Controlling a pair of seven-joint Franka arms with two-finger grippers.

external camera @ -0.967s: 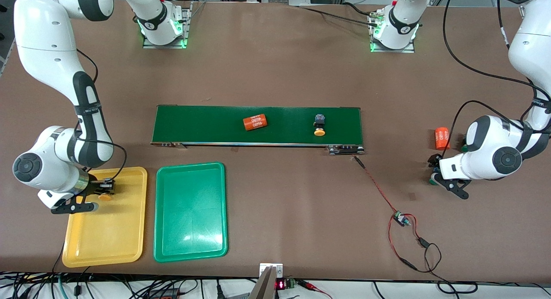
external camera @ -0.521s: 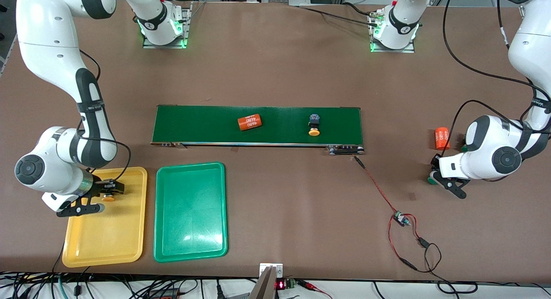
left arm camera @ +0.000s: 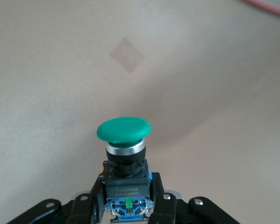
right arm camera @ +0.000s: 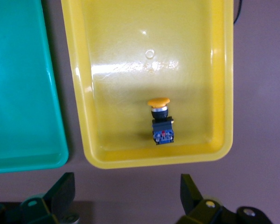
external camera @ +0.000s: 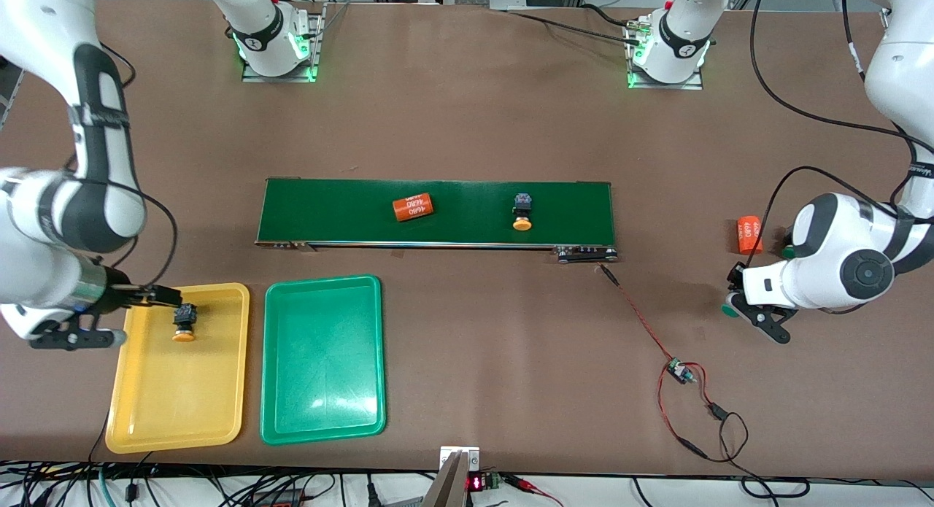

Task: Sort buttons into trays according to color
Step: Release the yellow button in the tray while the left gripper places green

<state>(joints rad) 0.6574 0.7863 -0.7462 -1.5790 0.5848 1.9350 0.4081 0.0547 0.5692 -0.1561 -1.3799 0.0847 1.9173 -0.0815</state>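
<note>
The right gripper (external camera: 102, 314), partly cut off at the frame edge, hangs with jaws spread wide by the yellow tray (external camera: 146, 412), where an orange-capped button (external camera: 184, 323) lies. The left gripper (external camera: 755, 314) clamps a green-capped button (left arm camera: 124, 154), mostly hidden in front view.

Orange-capped button (external camera: 184, 322), yellow tray (external camera: 146, 419)

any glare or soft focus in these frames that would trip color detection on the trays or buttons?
Right wrist view: bright glare streak across the yellow tray, clear of the sharp orange button. Front view: soft sheen on the green tray. Left wrist view: green button crisp, evenly lit, its shadow faint on the table.
</note>
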